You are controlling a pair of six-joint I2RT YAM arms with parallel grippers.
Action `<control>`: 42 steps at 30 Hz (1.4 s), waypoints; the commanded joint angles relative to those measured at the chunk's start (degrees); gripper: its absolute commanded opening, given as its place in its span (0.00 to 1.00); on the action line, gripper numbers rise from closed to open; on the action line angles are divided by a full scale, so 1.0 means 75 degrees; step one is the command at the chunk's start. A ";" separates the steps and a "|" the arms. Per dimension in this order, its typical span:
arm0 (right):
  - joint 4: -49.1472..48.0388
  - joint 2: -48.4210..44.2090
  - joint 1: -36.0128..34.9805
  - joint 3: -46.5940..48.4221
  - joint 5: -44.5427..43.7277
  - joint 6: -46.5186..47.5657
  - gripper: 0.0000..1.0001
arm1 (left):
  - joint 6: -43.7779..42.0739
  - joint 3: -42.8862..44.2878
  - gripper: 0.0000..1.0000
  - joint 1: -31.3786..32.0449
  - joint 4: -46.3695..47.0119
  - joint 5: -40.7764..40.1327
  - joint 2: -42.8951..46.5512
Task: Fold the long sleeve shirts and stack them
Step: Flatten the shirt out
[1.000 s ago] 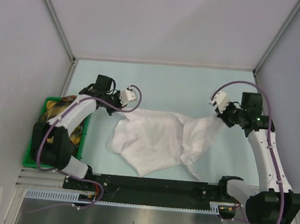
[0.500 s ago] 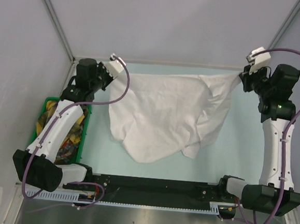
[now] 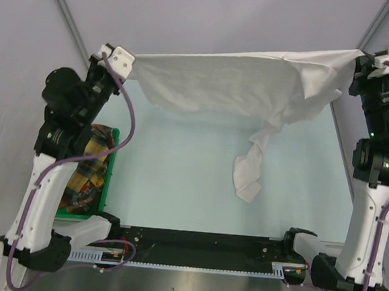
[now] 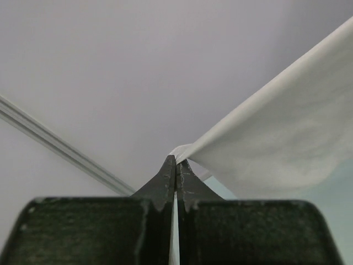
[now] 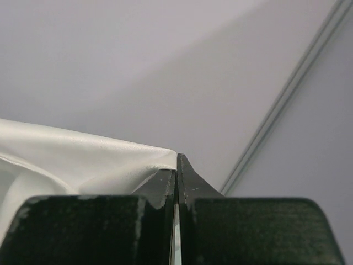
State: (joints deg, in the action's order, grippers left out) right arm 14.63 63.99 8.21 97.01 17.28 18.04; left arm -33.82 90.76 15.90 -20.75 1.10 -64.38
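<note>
A white long sleeve shirt (image 3: 226, 84) hangs stretched high in the air between my two grippers, above the far half of the table. One sleeve (image 3: 250, 170) dangles down from its right part onto the table. My left gripper (image 3: 131, 61) is shut on the shirt's left corner; the left wrist view shows cloth (image 4: 276, 149) pinched between the closed jaws (image 4: 176, 161). My right gripper (image 3: 360, 59) is shut on the right corner; the right wrist view shows cloth (image 5: 77, 160) running into the closed jaws (image 5: 176, 163).
A green bin (image 3: 109, 172) with yellow and dark patterned cloth (image 3: 85, 170) stands at the table's left edge beside the left arm. The pale blue table (image 3: 178, 178) is walled by grey panels (image 3: 224, 20). A black rail (image 3: 200, 244) runs along the near edge.
Both arms have risen and spread apart, lifting most of the shirt off the table until it hangs stretched in the air. A sleeve's end still lies on the table.
</note>
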 commanded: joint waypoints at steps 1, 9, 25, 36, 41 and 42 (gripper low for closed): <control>-0.0920 -0.1288 0.0171 0.0284 -0.1927 0.0266 0.00 | -0.0201 -0.0346 0.00 0.0328 0.0013 -0.0651 0.1503; -0.0686 -0.2075 0.0171 0.1290 -0.2292 0.1156 0.00 | 0.0267 0.0810 0.00 0.0856 -0.0572 -0.0861 0.2163; -0.1398 0.0562 -0.0729 -0.1588 -0.0125 0.2949 0.00 | -0.0319 -0.1798 0.00 -0.0045 0.1137 -0.0830 -0.0344; -0.3088 0.4692 -0.1586 -0.2908 -0.0803 0.2458 0.00 | -0.0681 -0.2424 0.00 -0.0397 0.3037 -0.0379 -0.5178; -0.2375 0.6547 -0.1750 -0.1196 -0.1376 0.2539 0.18 | -0.0670 0.0020 0.00 -0.0655 0.1823 -0.0581 -0.7000; -0.1723 0.7026 -0.1785 -0.0427 -0.1506 0.2598 0.35 | -0.0670 0.0329 0.04 -0.0702 0.1655 -0.0639 -0.7362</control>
State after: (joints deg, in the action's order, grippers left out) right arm -0.49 110.13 -4.40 81.36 10.72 37.10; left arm -38.11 80.97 12.80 -6.00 -1.83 -114.74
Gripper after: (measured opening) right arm 0.159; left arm 0.005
